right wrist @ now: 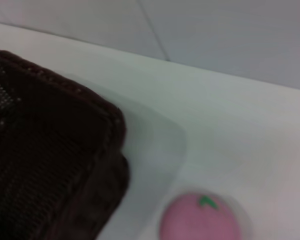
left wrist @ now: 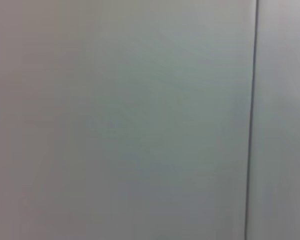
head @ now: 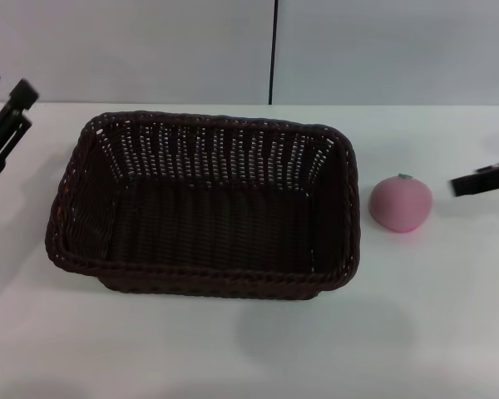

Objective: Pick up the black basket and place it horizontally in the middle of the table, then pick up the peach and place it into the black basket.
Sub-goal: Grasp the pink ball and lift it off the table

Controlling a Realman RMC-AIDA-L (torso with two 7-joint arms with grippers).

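The black basket (head: 204, 204) stands lengthwise across the middle of the white table (head: 233, 349), upright and with nothing in it. Its corner also shows in the right wrist view (right wrist: 50, 165). The pink peach (head: 400, 203) sits on the table just right of the basket, apart from it, and also shows in the right wrist view (right wrist: 200, 220). My left gripper (head: 6, 87) is open and empty, raised off the basket's far left corner. My right gripper (head: 466, 183) hovers just right of the peach, not touching it.
A grey wall with a dark vertical seam (head: 273, 50) runs behind the table; the left wrist view shows only this wall (left wrist: 140, 120). Bare tabletop lies in front of the basket and around the peach.
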